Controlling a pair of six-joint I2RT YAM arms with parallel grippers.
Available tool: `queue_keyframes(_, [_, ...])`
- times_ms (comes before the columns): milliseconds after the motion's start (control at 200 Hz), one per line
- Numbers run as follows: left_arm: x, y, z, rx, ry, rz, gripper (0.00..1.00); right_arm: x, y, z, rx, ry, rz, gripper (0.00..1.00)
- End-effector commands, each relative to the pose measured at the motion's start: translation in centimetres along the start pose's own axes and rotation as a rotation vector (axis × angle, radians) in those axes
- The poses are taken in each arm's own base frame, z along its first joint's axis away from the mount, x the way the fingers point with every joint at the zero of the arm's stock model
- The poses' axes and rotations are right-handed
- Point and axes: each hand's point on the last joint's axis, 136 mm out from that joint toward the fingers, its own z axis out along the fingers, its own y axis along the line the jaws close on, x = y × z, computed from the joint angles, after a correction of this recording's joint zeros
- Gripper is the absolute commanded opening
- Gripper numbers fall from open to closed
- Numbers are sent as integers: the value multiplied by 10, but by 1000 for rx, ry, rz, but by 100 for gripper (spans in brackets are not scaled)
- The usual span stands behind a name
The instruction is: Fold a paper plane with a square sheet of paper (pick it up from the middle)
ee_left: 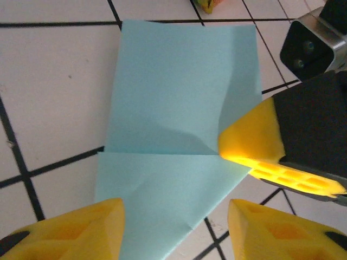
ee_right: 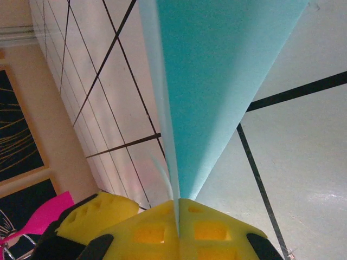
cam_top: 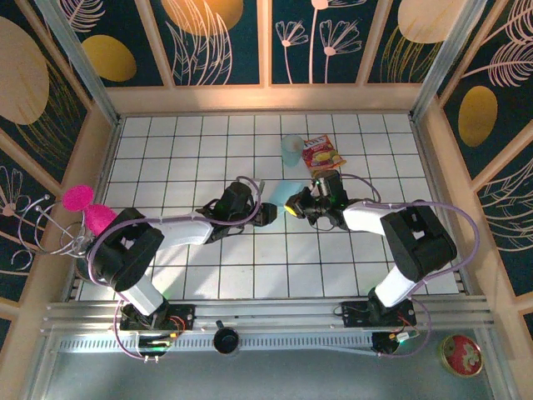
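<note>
Right fingers (ee_right: 211, 238) were clamped shut on the folded teal sheet (ee_left: 173, 92) at its crease end, middle of bench (cam_top: 208, 133). Left fingers (ee_left: 81, 227) stood apart, either side of its near corner. Its long axis ran away from them.

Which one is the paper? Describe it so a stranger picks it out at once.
On the white tiled table, look at the middle. The paper is the light teal sheet there, creased across, pinched by the right gripper. Unlike the pale blue cup and red snack packet beyond it, it is thin and plain.
</note>
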Motion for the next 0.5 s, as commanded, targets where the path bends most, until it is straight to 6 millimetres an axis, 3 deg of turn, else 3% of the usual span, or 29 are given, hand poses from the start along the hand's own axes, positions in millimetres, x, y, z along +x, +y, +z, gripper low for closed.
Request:
queue_keyframes(0, [-11,-3,2,-49,-41,243,55,-2,19,-8,-38,12,11,0])
queue_keyframes(260, [-4,-7,7,-108,-69,522,56,-4,21,-8,-43,23,31,0])
queue_keyframes(420, [-3,-9,13,-123,-82,615,56,-4,22,-7,-46,32,38,0])
queue_keyframes(496, [7,-1,22,-143,-56,641,55,-4,22,-7,-49,36,41,0])
